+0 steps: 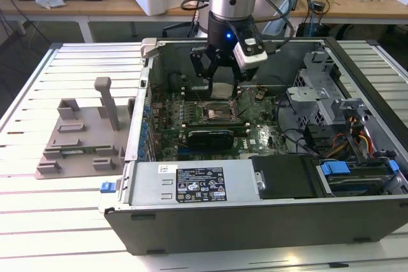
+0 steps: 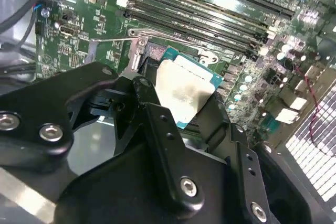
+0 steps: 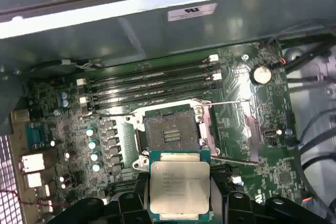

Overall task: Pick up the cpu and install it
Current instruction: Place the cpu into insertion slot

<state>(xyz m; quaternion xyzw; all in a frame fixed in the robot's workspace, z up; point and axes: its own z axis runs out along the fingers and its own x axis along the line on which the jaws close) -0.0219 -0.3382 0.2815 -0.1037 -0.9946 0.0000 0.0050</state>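
Cpu (image 3: 179, 190) is held flat, shiny side up, between the black fingers (image 2: 153, 121), which are closed on its opposite edges. That level hold presumably keeps its underside square to the socket (image 3: 169, 135). In both wrist views the chip hangs above the green motherboard (image 3: 273, 174), just beside the socket and not yet over it. The socket's metal cover frame (image 3: 236, 129) stands swung aside, so the pin field lies bare and ready to receive the chip.

In the exterior view the arm reaches down into the open computer case (image 1: 255, 214), which lies on its side on the slatted table (image 1: 64, 221). A grey fixture plate (image 1: 83, 144) sits on the table at the exterior view's left, well apart from the work.

How high the cpu hangs above the board is hard to judge. Its underside is hidden, and its near edge is cut off in the first wrist view. Seen from outside, most of the chip shows between the fingers.
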